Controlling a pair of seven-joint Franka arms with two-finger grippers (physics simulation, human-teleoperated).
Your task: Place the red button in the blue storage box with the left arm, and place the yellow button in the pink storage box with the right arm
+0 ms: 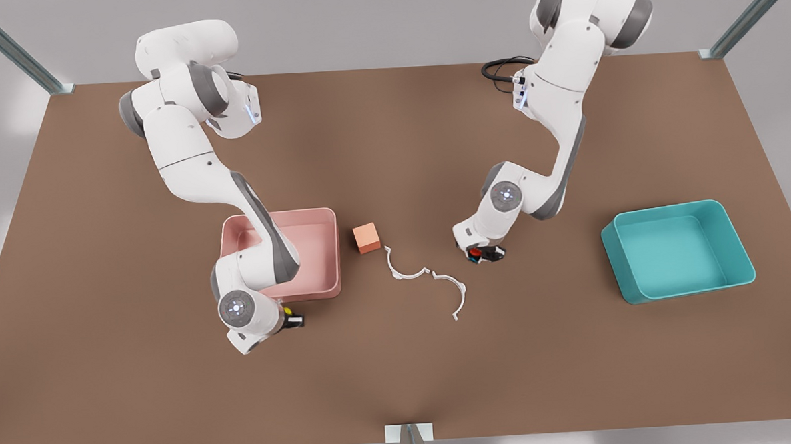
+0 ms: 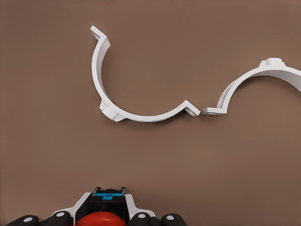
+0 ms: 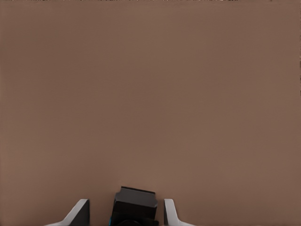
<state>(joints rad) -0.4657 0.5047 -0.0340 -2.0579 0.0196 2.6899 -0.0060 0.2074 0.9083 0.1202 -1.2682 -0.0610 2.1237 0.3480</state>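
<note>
**Both claws down on their buttons, trays off to the side**

The left gripper [image 1: 484,253] straddles the red button [image 1: 475,252] on the table, fingers close beside its base; whether they clamp it cannot be told. The blue box [image 1: 678,250] lies well off toward the front view's right. The right gripper [image 1: 291,320], fingers parted around the yellow button [image 1: 287,313], sits just beside the pink box [image 1: 317,252].

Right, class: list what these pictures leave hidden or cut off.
Front view: the right hand, beside the pink storage box, hides behind its own wrist; the yellow button barely peeks out.
Left wrist view: the frame edge cuts the red button at the left hand.
Front view: the arm covers part of that box.
</note>
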